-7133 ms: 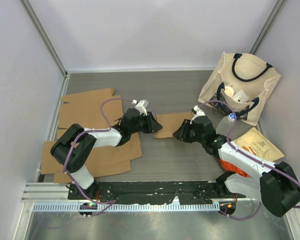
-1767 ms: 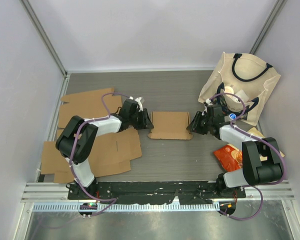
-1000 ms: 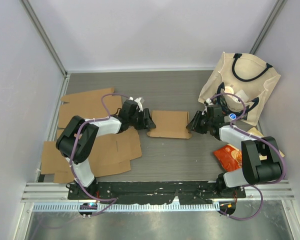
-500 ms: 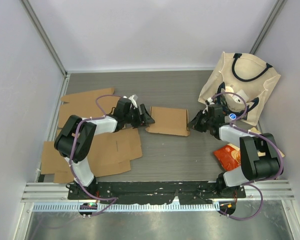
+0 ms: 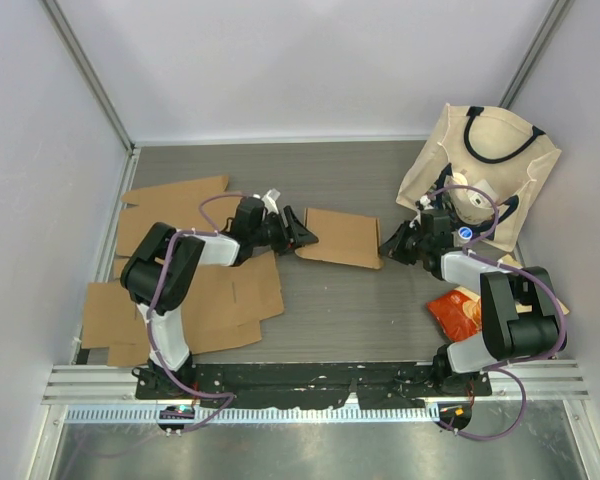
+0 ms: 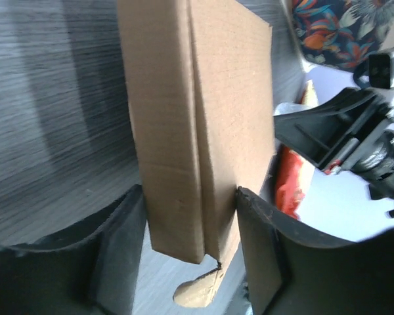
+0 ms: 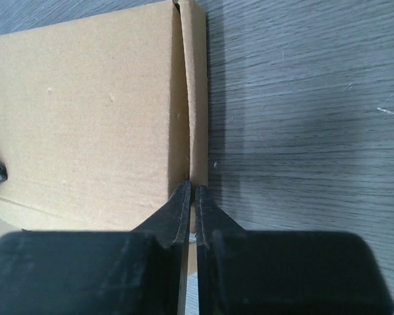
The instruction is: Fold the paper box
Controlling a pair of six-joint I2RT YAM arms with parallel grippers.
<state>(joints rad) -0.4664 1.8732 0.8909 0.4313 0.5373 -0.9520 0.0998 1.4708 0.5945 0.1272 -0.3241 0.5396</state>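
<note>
the folded cardboard box (image 5: 342, 237) sits at the middle of the worktop (image 5: 350, 320), held between the two arms. the left pincer (image 5: 302, 232) grasps its left end, a finger against each side. the right pincer (image 5: 388, 248) is clenched on the thin edge at the box's right end, jaws almost together. flat cardboard sheets (image 5: 195, 290) lie to the left. a canvas tote bag (image 5: 490, 170) and a red snack packet (image 5: 458, 312) sit to the right.
</note>
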